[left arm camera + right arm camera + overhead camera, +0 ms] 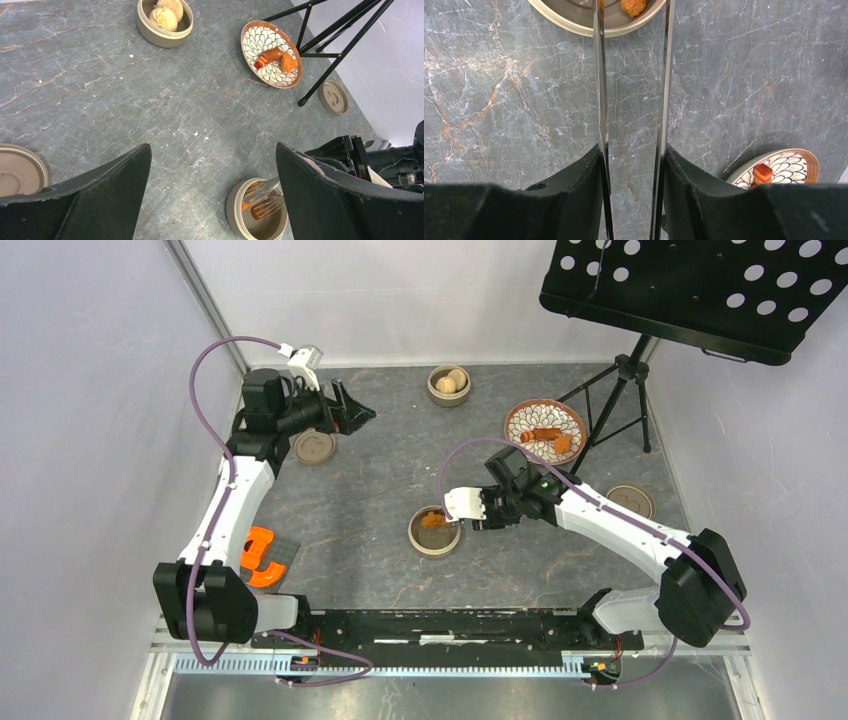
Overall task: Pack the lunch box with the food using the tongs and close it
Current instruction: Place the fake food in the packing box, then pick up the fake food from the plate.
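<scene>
Partly cut off, the lunch box [573, 26] holds an orange chunk [634, 6]; right gripper [631, 160] clamps the tongs [599, 75] over it, left gripper [212, 147] gapes wide.

We find the top camera high behind both arm bases, looking steeply down over the whole table [380, 470]. The left wrist camera looks obliquely across it from the far left. The right wrist camera sits close, facing downward. All three views share the patterned plate [527, 447] and the lunch box [435, 549].
</scene>
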